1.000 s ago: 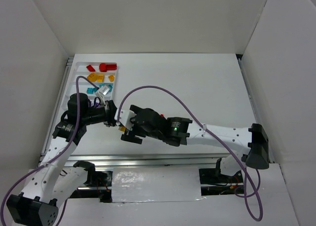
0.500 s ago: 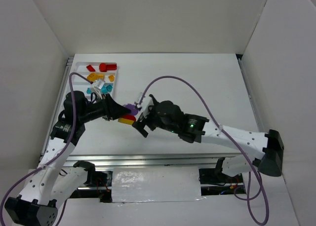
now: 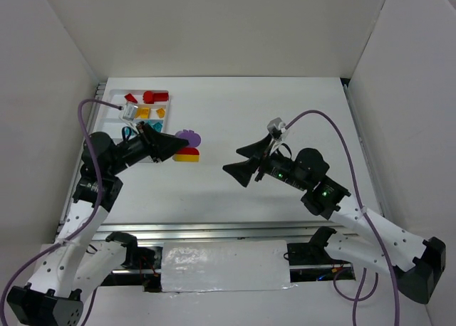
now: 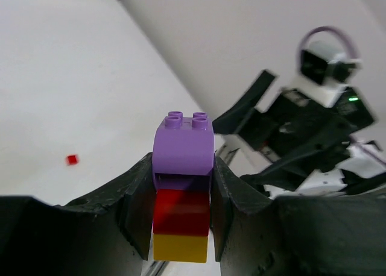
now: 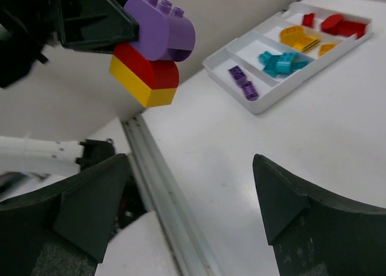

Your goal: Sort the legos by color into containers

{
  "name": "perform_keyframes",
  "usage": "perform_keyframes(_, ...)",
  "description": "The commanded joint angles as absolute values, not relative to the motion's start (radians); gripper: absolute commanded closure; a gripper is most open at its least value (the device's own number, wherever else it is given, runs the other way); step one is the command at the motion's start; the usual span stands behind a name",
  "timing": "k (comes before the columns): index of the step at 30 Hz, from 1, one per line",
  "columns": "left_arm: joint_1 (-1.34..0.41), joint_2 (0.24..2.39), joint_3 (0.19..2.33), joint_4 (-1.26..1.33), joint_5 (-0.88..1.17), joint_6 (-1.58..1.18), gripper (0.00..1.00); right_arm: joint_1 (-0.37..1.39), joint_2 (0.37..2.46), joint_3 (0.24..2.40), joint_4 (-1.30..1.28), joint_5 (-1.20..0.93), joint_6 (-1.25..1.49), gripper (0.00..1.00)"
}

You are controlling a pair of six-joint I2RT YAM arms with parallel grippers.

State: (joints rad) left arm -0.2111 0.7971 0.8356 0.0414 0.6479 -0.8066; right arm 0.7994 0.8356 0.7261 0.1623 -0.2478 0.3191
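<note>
A three-brick stack [image 4: 181, 194] hangs in the air over the tabletop [image 3: 299, 112], just off the tray's [image 5: 252, 50] near corner. The left gripper [image 4: 181, 185] has its jaws clenched on the stack's two flanks. A rounded purple brick [image 4: 183, 149] sits on top, a red brick [image 4: 181, 211] in the middle and a yellow brick [image 4: 180, 247] at the bottom, all three pressed together on their studs. The right gripper [image 3: 246, 162] faces it from well to the right, jaws spread wide and holding nothing.

The bricks look light, hard and glossy, so the stack is likely to slip sooner than crush. The rounded purple crown offers a poor seat. The flat side walls are the surer hold, and the yellow brick juts clear below the left jaws, bare on its sides for a second grip. The stud joints should resist, so parting the colours probably takes a straight pull, with one brick pinned by each arm.

In the tray, each compartment holds one colour: red pieces [image 5: 338, 24] farthest from the arms, then yellow [image 5: 301, 38], teal [image 5: 277, 62] and purple [image 5: 242, 82] nearest. Every compartment shows bare floor for more.

The tabletop is smooth, white and flat, and a dropped brick could skid on it. An aluminium rail [image 5: 163, 185] edges its near side. Plain white walls [image 3: 214, 27] close in the back and both sides, leaving the arms the open middle to work in.
</note>
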Motion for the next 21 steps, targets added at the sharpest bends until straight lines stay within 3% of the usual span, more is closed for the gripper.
perform_keyframes(1,-0.212,0.753,0.77,0.429,0.751,-0.963,1.0,0.784,0.859,0.657,0.441,-0.34,0.624,0.09)
perform_keyframes(8,-0.221,0.75,0.683,0.725,0.836,-1.127,1.0,0.785,1.012,0.73,0.768,-0.572,0.808,0.17)
perform_keyframes(21,-0.233,0.741,0.629,0.851,0.827,-1.193,1.0,0.801,1.221,0.831,0.963,-0.606,0.931,0.36)
